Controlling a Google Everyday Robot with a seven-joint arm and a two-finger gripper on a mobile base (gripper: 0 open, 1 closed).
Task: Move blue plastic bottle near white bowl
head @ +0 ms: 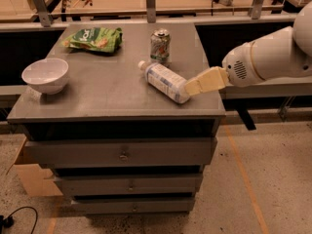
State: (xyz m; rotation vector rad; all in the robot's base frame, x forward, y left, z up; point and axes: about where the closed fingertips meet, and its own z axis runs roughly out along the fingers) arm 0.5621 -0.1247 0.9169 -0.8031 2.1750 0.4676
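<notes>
The blue plastic bottle lies on its side on the grey cabinet top, right of the middle, with its white cap pointing to the back left. The white bowl stands upright near the left edge, well apart from the bottle. My gripper reaches in from the right on a white arm, and its tan tip is at the bottle's base end, at or touching it.
A green-and-silver drink can stands just behind the bottle. A green snack bag lies at the back left. The cabinet has drawers below. A workbench with tools runs behind. A cardboard box sits on the floor at the left.
</notes>
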